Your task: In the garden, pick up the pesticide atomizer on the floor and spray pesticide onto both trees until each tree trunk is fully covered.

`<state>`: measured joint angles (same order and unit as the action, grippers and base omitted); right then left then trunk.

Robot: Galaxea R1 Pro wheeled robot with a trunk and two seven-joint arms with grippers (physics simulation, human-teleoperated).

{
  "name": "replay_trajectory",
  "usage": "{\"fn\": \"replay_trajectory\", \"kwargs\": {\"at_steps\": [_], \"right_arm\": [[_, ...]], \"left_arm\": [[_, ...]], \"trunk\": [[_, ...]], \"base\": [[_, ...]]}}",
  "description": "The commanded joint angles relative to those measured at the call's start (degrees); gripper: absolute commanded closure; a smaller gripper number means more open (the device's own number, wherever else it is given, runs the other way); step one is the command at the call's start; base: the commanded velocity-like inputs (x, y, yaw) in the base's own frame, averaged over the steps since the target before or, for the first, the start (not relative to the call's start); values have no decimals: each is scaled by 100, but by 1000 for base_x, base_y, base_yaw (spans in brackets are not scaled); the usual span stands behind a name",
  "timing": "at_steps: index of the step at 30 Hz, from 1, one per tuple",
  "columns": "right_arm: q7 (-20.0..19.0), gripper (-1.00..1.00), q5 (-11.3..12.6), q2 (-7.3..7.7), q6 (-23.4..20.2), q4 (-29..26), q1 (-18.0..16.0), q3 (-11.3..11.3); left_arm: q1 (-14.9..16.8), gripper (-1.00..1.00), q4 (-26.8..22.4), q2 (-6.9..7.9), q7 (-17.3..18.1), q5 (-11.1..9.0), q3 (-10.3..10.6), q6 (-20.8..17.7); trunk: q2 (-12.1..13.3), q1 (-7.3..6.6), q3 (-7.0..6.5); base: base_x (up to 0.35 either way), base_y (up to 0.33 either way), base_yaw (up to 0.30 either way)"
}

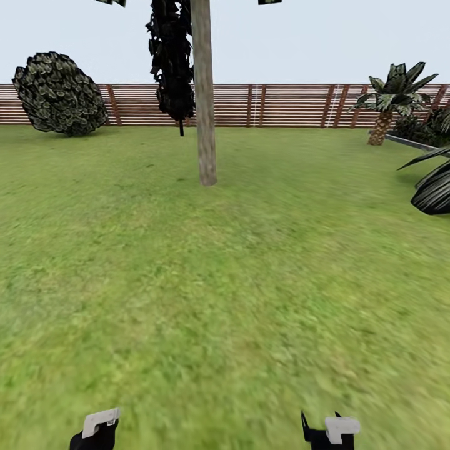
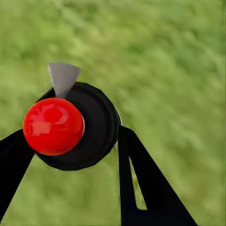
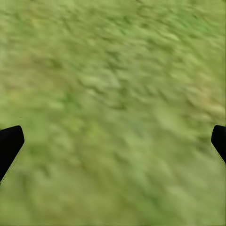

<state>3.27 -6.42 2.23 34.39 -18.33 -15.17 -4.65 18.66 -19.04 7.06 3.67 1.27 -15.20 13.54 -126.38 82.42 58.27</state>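
At 12 o'clock on the lawn (image 1: 225, 281), a grey-brown tree trunk (image 1: 204, 94) stands before the slatted fence (image 1: 281, 105); a bush (image 1: 60, 94) lies at 10 o'clock, a palm (image 1: 390, 100) at 2 o'clock. Left gripper (image 2: 70, 146) clamps the atomizer (image 2: 89, 127), red cap (image 2: 53, 126) showing. Right gripper (image 3: 113, 141) is spread wide over grass.
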Motion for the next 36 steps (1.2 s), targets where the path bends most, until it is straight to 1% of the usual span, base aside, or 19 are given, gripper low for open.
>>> {"fn": "replay_trajectory", "kwargs": {"at_steps": [1,10,26,36], "right_arm": [[25,-100,-61,-3,15,5,-3,-27],[25,-100,-62,-3,15,5,-3,-27],[25,-100,-63,-3,15,5,-3,-27],[25,-100,-63,-3,15,5,-3,-27]], "left_arm": [[5,100,5,-3,38,13,-45,17],[6,100,6,-3,41,14,-45,17],[6,100,6,-3,38,14,-45,17],[5,100,5,-3,39,12,-45,17]], "trunk": [[-1,3,4],[-1,3,4],[-1,3,4],[-1,3,4]], "base": [[339,0,0],[339,0,21],[339,0,251],[339,0,27]]}}
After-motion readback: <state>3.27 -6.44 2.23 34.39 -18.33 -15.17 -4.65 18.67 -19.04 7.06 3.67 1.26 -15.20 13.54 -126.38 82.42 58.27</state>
